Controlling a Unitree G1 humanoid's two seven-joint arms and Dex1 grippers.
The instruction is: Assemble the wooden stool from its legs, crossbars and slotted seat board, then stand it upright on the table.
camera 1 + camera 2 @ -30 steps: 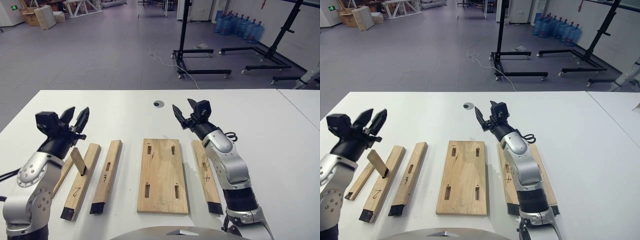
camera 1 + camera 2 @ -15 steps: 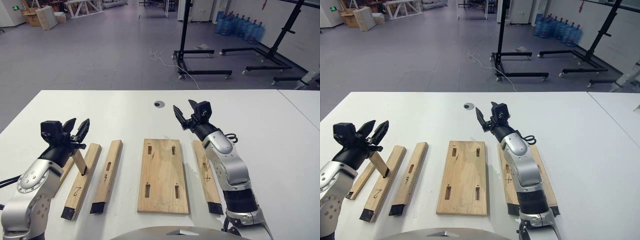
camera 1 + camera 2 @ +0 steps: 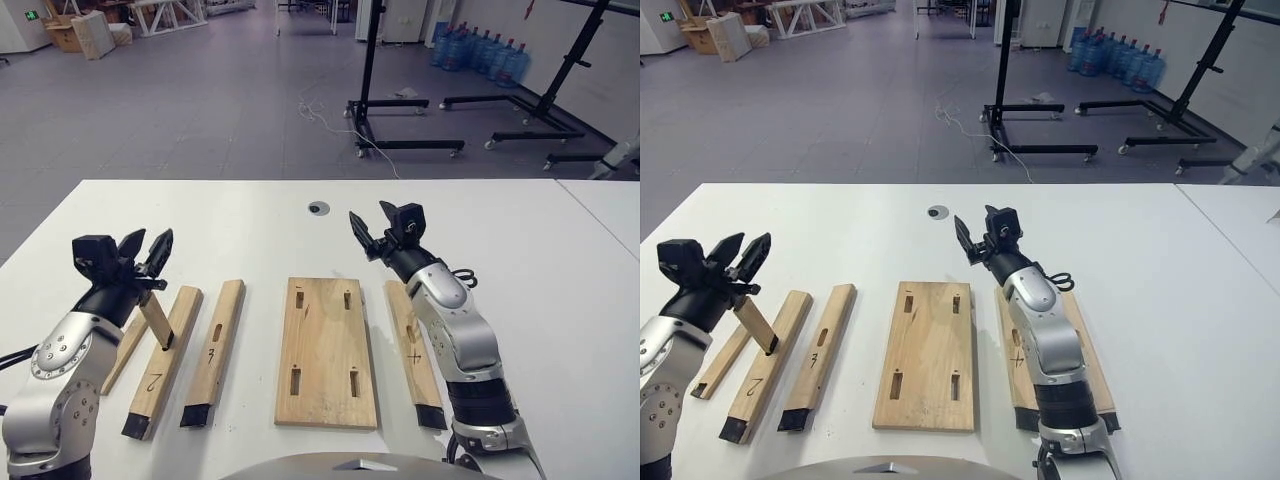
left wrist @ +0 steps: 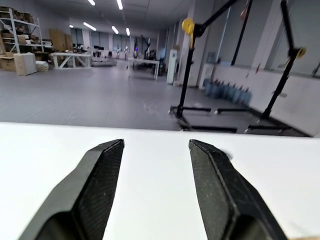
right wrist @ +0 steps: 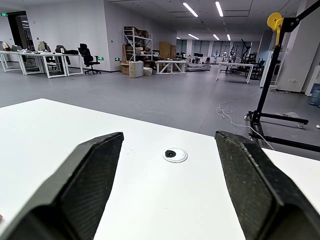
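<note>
White surface (image 3: pixel 520 230) carries parts laid flat across lower half of frame. Wide seat board (image 3: pixel 326 350) lower centre, four slots unfilled. Lower left: leg 2 (image 3: pixel 160 365), leg 3 (image 3: pixel 213 352). Lower right: third leg (image 3: pixel 412 350), partly under right arm. Short crossbar (image 3: pixel 155 318) stands tilted in leg 2 slot, sole insert so far; assembly judged barely begun. Robot's left hand (image 3: pixel 150 241): fingers spread, holding nothing; dipped toward crossbar half second ago, now lifted slightly, just above its top. Robot's right hand (image 3: pixel 368 213): spread, nothing held, hardly shifted, right of frame centre.

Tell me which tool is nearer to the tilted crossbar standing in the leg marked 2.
Left. The left tool hovers just above the crossbar; the right tool is away beyond the seat board.
</note>
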